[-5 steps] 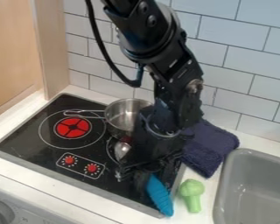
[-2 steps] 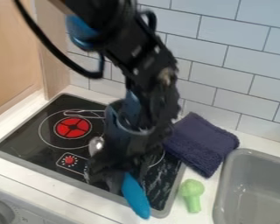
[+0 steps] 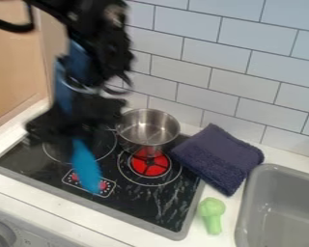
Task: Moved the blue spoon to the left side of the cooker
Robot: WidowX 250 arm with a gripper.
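My black gripper hangs over the left part of the cooker, blurred. The blue spoon hangs from it, its blue handle pointing down across the printed control panel at the cooker's front. The gripper is shut on the spoon. The spoon's metal end is hidden by the gripper.
A steel pot stands at the back of the cooker, its handle partly behind the gripper. A dark blue folded cloth lies on the right, with a green toy broccoli and a grey sink beyond it.
The gripper has moved left across the cooker, carrying the blue spoon. The pot and the right red burner have come into fuller view.
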